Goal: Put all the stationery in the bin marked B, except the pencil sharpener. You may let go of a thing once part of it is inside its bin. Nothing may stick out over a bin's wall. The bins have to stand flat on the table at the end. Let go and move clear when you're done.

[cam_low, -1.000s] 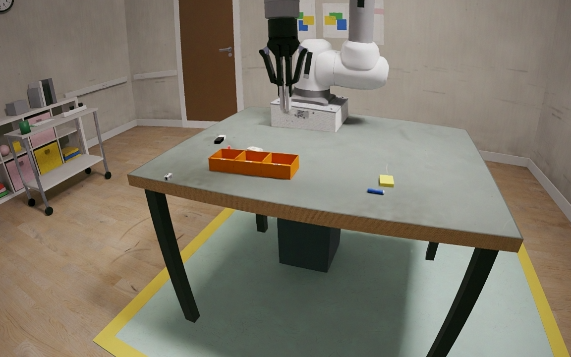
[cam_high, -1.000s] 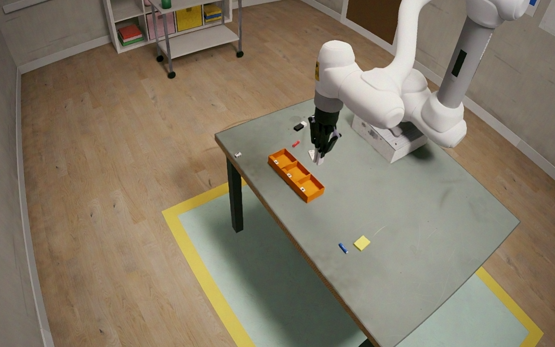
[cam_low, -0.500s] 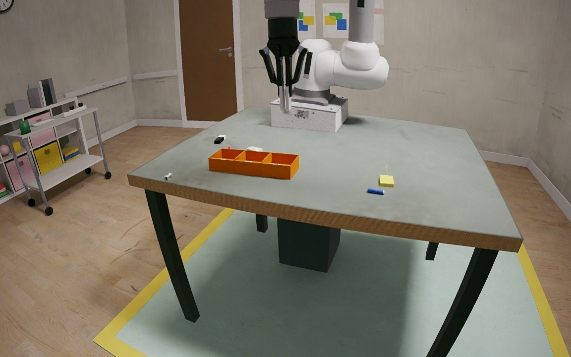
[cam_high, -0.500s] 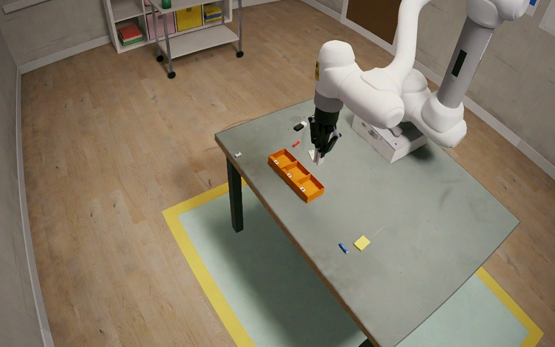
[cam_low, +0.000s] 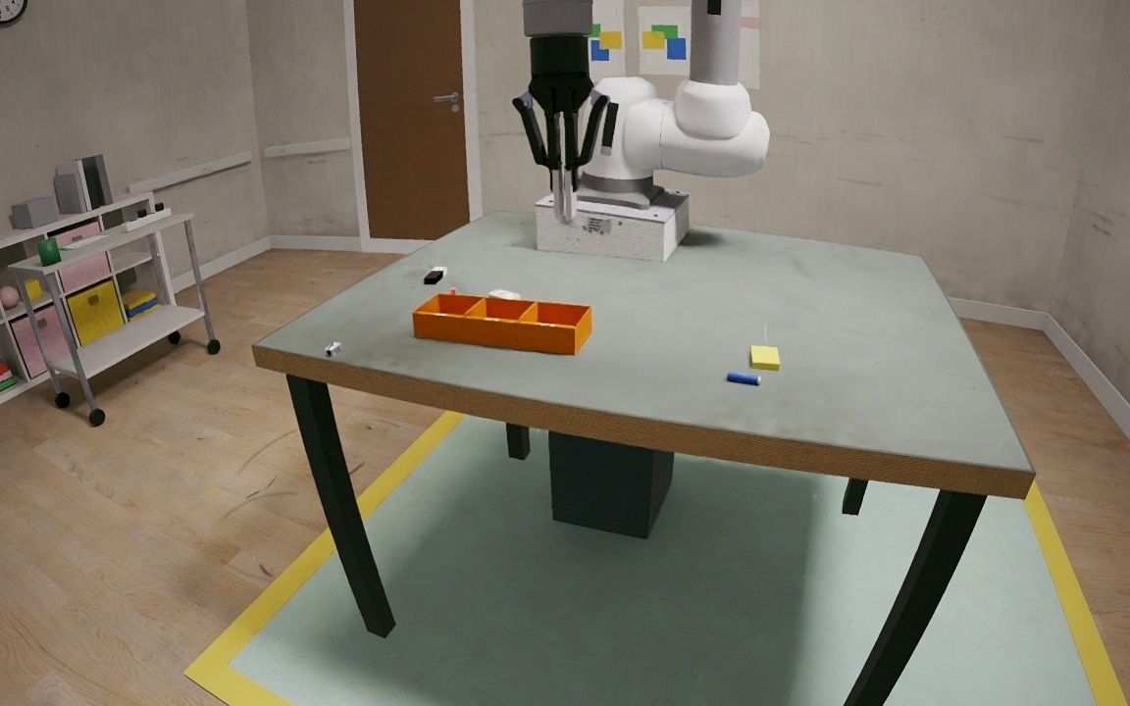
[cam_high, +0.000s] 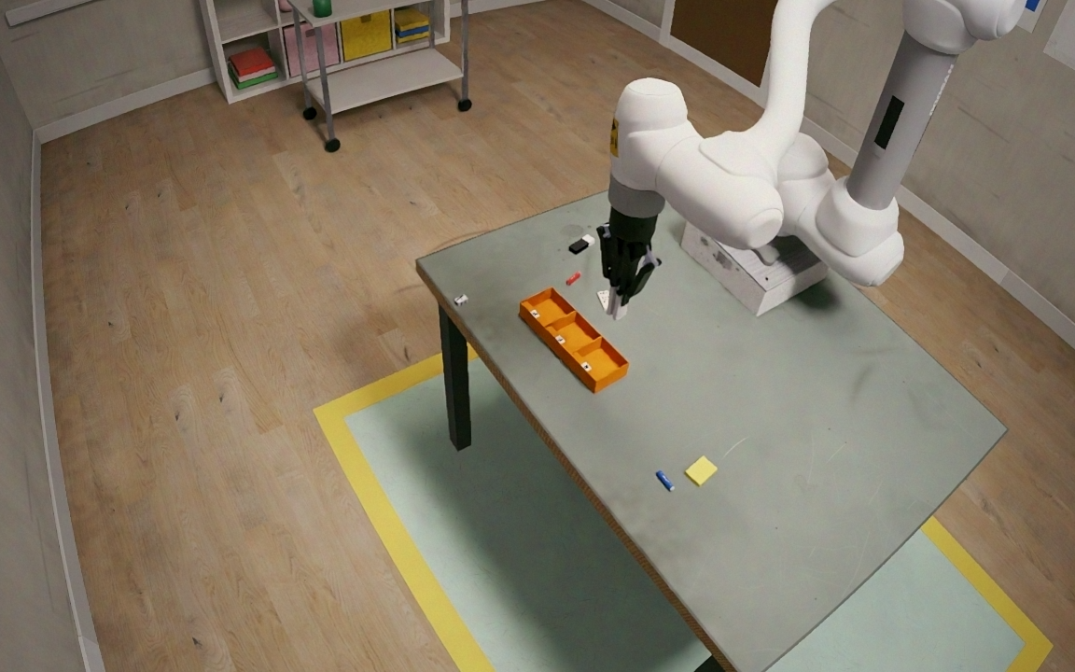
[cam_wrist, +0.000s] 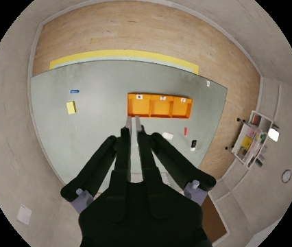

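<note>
My gripper (cam_high: 617, 314) (cam_low: 564, 218) (cam_wrist: 133, 121) is shut with only a narrow gap and nothing between its fingertips. It hangs above the table behind the orange bins. Bin B (cam_high: 601, 364) (cam_wrist: 138, 106) is the end compartment nearest the yellow pad; no thing shows in it. A yellow pad (cam_high: 701, 470) (cam_low: 764, 357) (cam_wrist: 71, 107) lies beside a blue cylinder (cam_high: 664, 480) (cam_low: 743, 378) (cam_wrist: 74, 91). A small red thing (cam_high: 573, 278) (cam_wrist: 185, 131), a black-and-white block (cam_high: 579, 245) (cam_low: 435, 276) (cam_wrist: 194, 144) and a white piece (cam_low: 504, 294) (cam_wrist: 168, 136) lie behind the bins. Which is the sharpener is unclear.
Two other compartments (cam_high: 577, 335) (cam_high: 548, 308) are in a row with bin B. A small silver-white thing (cam_high: 460, 299) (cam_low: 333, 349) (cam_wrist: 208, 84) lies near the table's corner. The arm's pale base block (cam_high: 754, 272) (cam_low: 599, 229) stands at the back of the table.
</note>
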You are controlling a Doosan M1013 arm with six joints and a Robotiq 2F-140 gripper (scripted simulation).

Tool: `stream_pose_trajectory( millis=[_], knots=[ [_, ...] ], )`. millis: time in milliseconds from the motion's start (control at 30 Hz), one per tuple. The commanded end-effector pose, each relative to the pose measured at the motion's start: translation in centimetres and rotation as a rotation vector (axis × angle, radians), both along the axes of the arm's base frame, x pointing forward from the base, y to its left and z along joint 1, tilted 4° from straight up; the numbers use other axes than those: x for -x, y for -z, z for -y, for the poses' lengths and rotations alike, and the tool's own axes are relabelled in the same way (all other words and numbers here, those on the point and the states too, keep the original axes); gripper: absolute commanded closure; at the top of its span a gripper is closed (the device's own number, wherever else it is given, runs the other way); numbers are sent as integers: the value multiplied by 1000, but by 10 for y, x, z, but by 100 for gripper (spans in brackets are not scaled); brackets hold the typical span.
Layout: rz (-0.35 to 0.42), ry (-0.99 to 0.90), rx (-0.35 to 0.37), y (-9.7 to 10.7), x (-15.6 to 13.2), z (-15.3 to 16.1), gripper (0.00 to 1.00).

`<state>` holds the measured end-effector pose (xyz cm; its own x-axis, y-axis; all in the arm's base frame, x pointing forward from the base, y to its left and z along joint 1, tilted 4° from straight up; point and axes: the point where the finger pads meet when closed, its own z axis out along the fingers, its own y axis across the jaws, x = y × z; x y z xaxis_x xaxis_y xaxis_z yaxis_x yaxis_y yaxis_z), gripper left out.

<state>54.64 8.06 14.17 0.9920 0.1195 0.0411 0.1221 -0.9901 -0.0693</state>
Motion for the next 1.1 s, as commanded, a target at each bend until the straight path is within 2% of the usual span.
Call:
stream_pose_trajectory(
  millis=[0, 333, 367, 767, 833, 1067],
  knots=[
    [1, 5, 6, -4, 0, 5, 85],
    [1, 5, 6, -4, 0, 5, 85],
    [2, -12, 7, -1, 1, -3, 60],
    [2, -12, 7, 30, 6, -98, 60],
    [2, -12, 7, 30, 6, -98, 60],
    [2, -12, 7, 49, 9, -153, 60]
  ],
)
